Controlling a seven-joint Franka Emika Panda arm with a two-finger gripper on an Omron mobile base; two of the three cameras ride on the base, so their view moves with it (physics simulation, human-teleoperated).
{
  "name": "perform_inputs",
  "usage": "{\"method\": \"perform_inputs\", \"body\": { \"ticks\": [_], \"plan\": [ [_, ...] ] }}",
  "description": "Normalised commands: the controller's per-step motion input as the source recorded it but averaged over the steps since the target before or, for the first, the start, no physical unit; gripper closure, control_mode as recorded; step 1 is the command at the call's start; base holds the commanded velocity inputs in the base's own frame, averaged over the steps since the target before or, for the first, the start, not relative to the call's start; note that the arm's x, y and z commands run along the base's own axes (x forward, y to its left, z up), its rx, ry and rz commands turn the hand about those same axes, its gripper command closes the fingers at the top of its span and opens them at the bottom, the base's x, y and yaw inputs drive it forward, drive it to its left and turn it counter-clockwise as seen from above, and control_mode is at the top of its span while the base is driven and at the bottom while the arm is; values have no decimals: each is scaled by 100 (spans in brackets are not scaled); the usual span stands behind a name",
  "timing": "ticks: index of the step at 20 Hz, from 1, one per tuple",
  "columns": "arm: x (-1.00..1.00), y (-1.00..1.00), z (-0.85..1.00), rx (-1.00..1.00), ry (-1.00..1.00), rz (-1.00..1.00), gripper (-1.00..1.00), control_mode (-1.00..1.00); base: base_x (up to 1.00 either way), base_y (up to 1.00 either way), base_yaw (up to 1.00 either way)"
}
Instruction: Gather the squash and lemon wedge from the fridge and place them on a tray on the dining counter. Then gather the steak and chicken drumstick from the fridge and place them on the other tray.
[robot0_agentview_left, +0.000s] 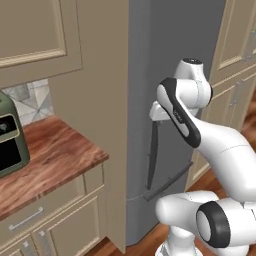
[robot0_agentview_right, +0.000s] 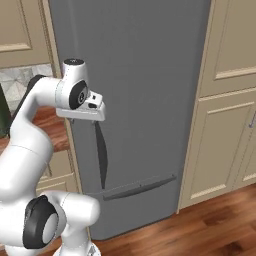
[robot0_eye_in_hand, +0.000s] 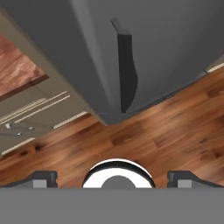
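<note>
The grey fridge (robot0_agentview_right: 145, 75) stands shut in front of me, also seen in the left base view (robot0_agentview_left: 165, 40) and the hand view (robot0_eye_in_hand: 166, 43). Its dark curved upright handle (robot0_agentview_right: 101, 155) hangs just below my hand. A second slim handle (robot0_agentview_right: 140, 187) runs across the lower drawer. My gripper (robot0_agentview_right: 84, 120) points down close to the top of the upright handle (robot0_eye_in_hand: 127, 70), a little in front of the door. Its fingertips (robot0_eye_in_hand: 43, 177) stand wide apart, open, with nothing between them. The squash, lemon wedge, steak and chicken drumstick are hidden behind the shut doors. The trays and dining counter are out of view.
Left of the fridge a reddish wood counter (robot0_agentview_left: 55, 150) carries a green appliance (robot0_agentview_left: 7, 135), with beige drawers beneath it. Tall beige panelled cabinets (robot0_agentview_right: 225, 125) flank the fridge on the right. Wood floor (robot0_agentview_right: 210, 220) lies below.
</note>
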Motion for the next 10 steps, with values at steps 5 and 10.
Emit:
{"method": "perform_inputs", "body": {
  "ticks": [5,10],
  "plan": [
    [0,0,0,0,0,0,-100,100,10,31,-15],
    [0,0,0,0,0,0,-100,100,-5,39,-10]
  ]
}}
